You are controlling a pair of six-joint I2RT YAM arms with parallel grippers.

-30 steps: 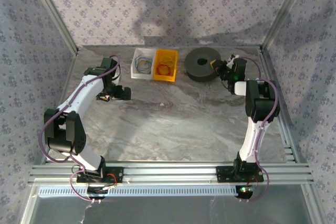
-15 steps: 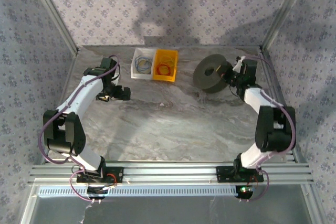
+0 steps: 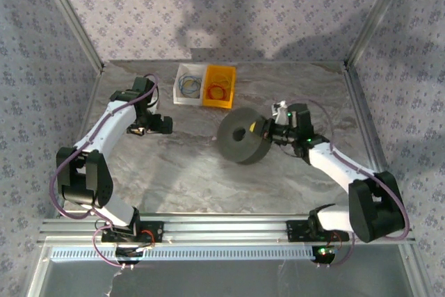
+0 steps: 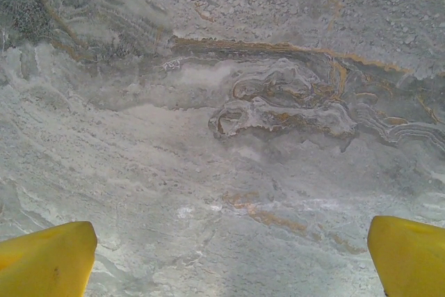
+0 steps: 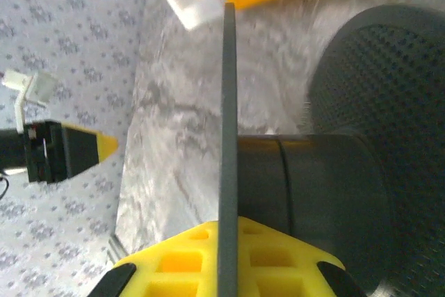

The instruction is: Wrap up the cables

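At the far edge of the table [image 3: 208, 179], left of its middle, you have the left bin [image 3: 178, 92] and the right bin [image 3: 227, 74] touching side by side. The cables [image 3: 218, 91] lie coiled in the right bin, and another coil [image 3: 188, 85] lies in the left bin. In front of them and a little to the right, near the table's middle, the spool [image 3: 241, 137] stands tilted on its edge, with the right gripper [image 3: 264, 130] on its right side. The left gripper [image 3: 163, 124] hangs over the table well left of the spool, in front and left of the bins.
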